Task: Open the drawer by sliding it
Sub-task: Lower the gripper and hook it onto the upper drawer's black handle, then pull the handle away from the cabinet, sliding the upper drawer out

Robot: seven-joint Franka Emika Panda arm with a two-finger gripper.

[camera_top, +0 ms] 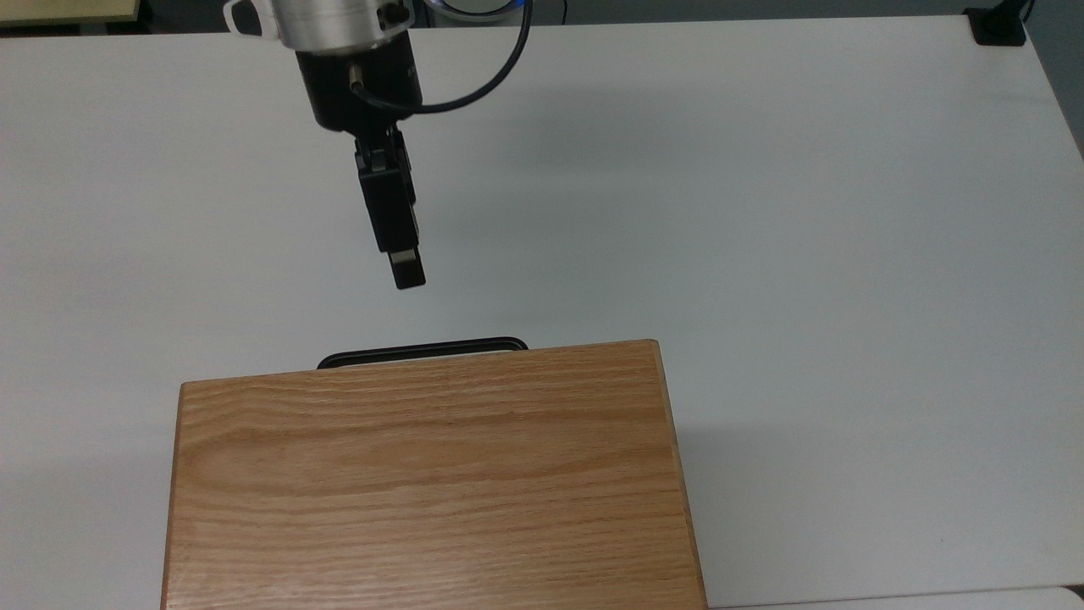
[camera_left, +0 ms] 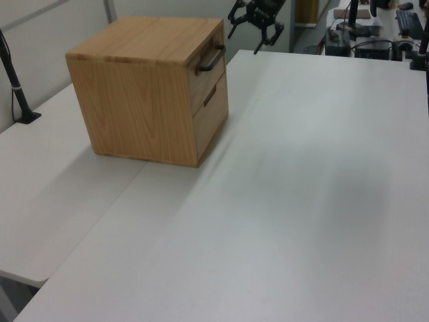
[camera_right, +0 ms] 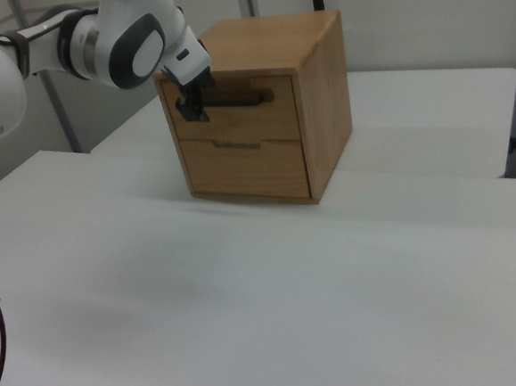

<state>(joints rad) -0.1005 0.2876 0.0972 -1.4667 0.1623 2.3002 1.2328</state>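
The drawer is the upper oak front of a wooden cabinet and it sits flush, closed. Its thin black bar handle runs along the front panel. My gripper hangs above the table, a short way out from the handle and apart from it. It is turned so that one finger lies above the other, and in the left view the fingers stand spread, open and holding nothing. In the right view my gripper overlaps the handle's left end.
A second drawer front lies below the first. The cabinet stands on a white table. A black clamp sits at the top view's top right corner. A black post stands at the left view's left.
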